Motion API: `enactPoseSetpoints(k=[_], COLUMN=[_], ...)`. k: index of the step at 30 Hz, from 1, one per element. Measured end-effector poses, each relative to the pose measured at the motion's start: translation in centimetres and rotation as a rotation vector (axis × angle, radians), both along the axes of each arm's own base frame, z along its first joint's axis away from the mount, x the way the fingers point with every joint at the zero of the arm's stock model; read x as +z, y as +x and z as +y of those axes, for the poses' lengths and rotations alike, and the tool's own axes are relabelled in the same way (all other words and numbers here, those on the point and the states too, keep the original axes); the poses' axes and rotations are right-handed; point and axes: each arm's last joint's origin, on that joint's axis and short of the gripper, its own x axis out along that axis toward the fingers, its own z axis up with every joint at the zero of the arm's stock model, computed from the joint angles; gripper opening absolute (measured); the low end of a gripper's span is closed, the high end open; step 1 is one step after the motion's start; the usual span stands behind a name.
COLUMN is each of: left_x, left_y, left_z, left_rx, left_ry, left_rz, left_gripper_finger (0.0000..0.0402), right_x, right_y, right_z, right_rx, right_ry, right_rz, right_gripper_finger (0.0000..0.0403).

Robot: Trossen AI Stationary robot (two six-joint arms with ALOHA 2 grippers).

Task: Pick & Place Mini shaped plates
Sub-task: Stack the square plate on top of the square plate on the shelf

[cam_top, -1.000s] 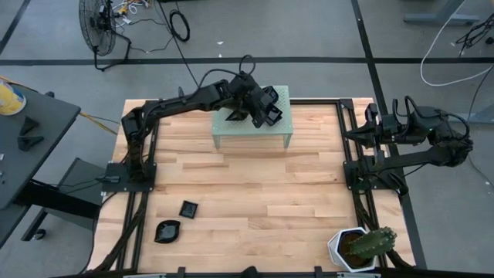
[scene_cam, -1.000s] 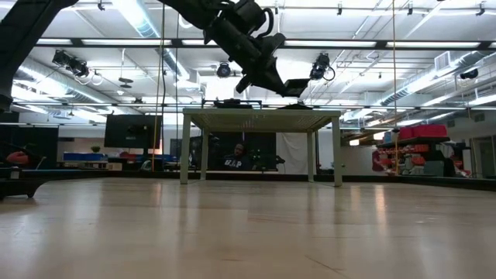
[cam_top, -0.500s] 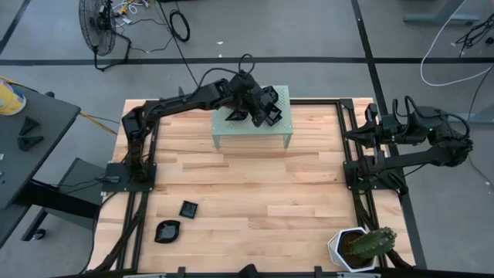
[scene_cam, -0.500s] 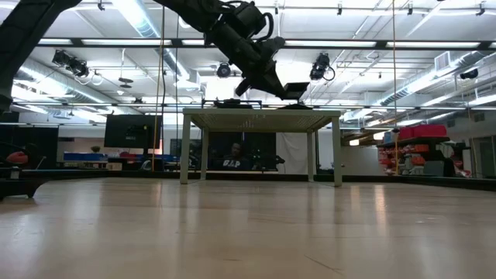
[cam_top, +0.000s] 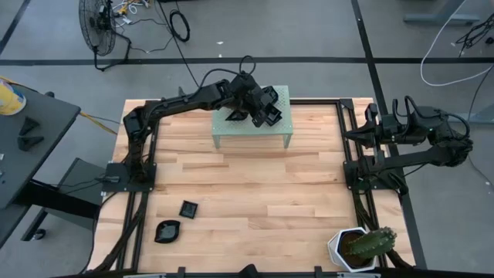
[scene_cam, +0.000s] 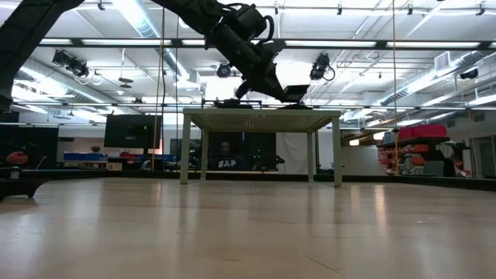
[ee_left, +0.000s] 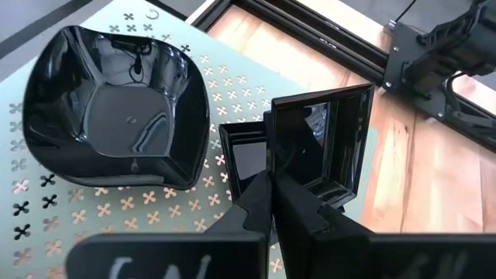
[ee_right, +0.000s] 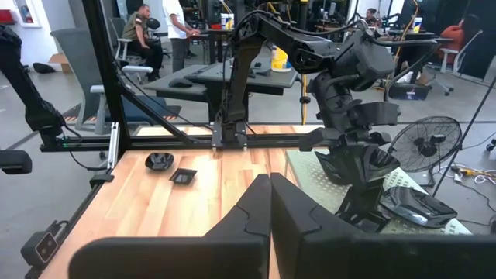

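Observation:
My left gripper (cam_top: 266, 114) hovers over the pale green perforated stand (cam_top: 255, 136) at the table's far side, shut on a small square black plate (ee_left: 322, 143). Under that plate a second square plate (ee_left: 242, 159) lies flat on the stand, next to a larger wavy black dish (ee_left: 116, 108). Two more mini plates rest on the table near its left front: a square one (cam_top: 188, 208) and a leaf-shaped one (cam_top: 167, 230). My right gripper (ee_right: 270, 184) is shut and parked at the table's right edge. My left gripper pinches the square plate by one raised rim wall (ee_left: 273, 159), near a corner, between its two fingers. The fingers slant down from the table's left. The plate (scene_cam: 295, 91) juts past the fingertips, slightly tilted, clear of the stand top.
A white hexagonal pot with a cactus (cam_top: 359, 247) stands at the table's near right corner. The middle of the wooden table (cam_top: 262, 193) is bare board. Dark frame rails run along both sides. People sit in the room beyond.

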Motion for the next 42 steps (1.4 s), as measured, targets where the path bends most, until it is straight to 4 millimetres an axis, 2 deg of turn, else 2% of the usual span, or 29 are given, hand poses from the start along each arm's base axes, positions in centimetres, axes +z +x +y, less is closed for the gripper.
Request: enactPoseSetpoints(k=[5,15,20,24,28,33,37,42], left_x=[0.0,0.0,0.1,1.3,2.4,3.6,3.8,3.3], left_y=[0.0,0.0,0.0,-0.7,-1.9,-3.6,-4.6,-4.6], left_z=[0.0,0.0,0.0,-0.5,-2.0,-4.8,-6.9,-8.6], left_rx=[-0.008,0.011,-0.001,-0.003,-0.028,-0.062,-0.092,-0.136], left_ry=[-0.007,-0.019,-0.027,-0.03,-0.044,-0.031,-0.04,-0.052], left_rz=[-0.001,-0.003,-0.009,-0.014,0.055,0.19,0.285,0.346], left_gripper_finger=[0.002,0.0117,0.0142,0.0149,0.0149,0.0149,0.0149,0.0149], right_x=[0.0,0.0,0.0,0.0,0.0,0.0,0.0,0.0], right_y=[0.0,0.0,0.0,0.0,0.0,0.0,0.0,0.0], right_z=[0.0,0.0,0.0,0.0,0.0,0.0,0.0,0.0], right_rx=[0.0,0.0,0.0,0.0,0.0,0.0,0.0,0.0], right_ry=[0.0,0.0,0.0,0.0,0.0,0.0,0.0,0.0], right_rz=[0.0,0.0,0.0,0.0,0.0,0.0,0.0,0.0], right_gripper_finger=[0.0004,0.0004,0.0004,0.0004,0.0004,0.0004,0.0004,0.0004])
